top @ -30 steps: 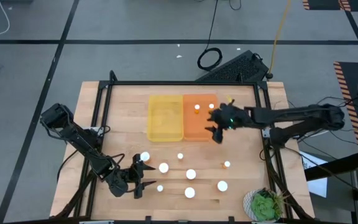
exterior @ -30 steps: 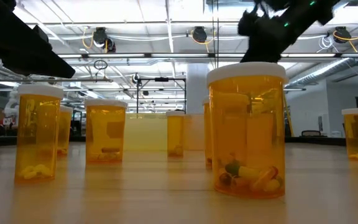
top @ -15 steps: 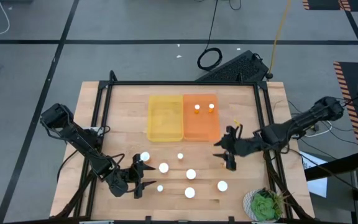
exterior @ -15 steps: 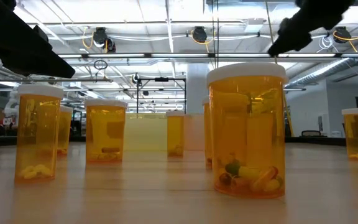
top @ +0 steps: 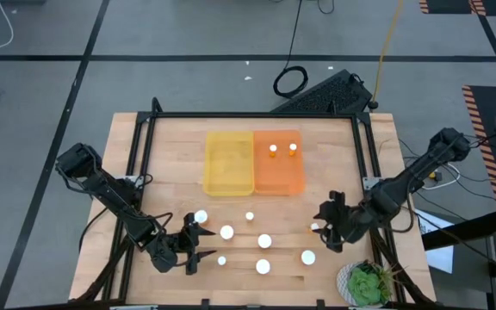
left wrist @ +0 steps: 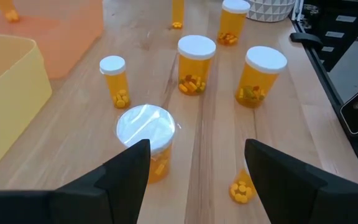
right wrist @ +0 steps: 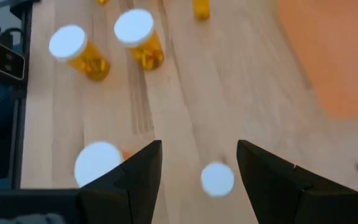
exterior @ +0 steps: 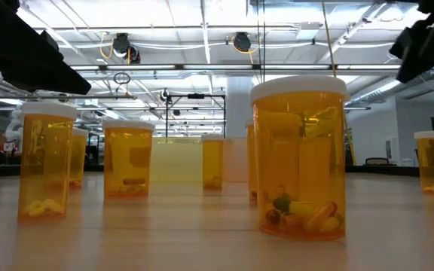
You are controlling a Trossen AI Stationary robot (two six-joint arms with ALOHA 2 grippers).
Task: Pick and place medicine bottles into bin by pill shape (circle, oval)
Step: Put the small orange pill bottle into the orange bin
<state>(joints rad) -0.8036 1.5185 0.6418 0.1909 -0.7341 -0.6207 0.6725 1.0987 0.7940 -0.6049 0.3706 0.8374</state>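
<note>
Several amber medicine bottles with white caps (top: pixel 264 241) stand on their bases on the wooden table's near half. Two more (top: pixel 272 149) stand in the orange bin (top: pixel 280 176), which sits beside the yellow bin (top: pixel 229 164). My right gripper (top: pixel 327 222) hovers open over a small-capped bottle (right wrist: pixel 217 179), a finger on either side of it and above it. A large-capped bottle (right wrist: pixel 98 163) stands beside that one. My left gripper (left wrist: pixel 197 180) waits open at the near left, behind a large-capped bottle (left wrist: pixel 145 140).
A potted plant (top: pixel 364 284) stands at the table's near right corner. A black frame rail (top: pixel 248 115) runs round the table. A small bottle (left wrist: pixel 241 188) stands by my left gripper's finger. Bare wood lies between the bins and the bottles.
My right gripper has travelled from the orange bin toward the table's near right, and now hangs over the small bottle there. The bottles have stayed where they were.
</note>
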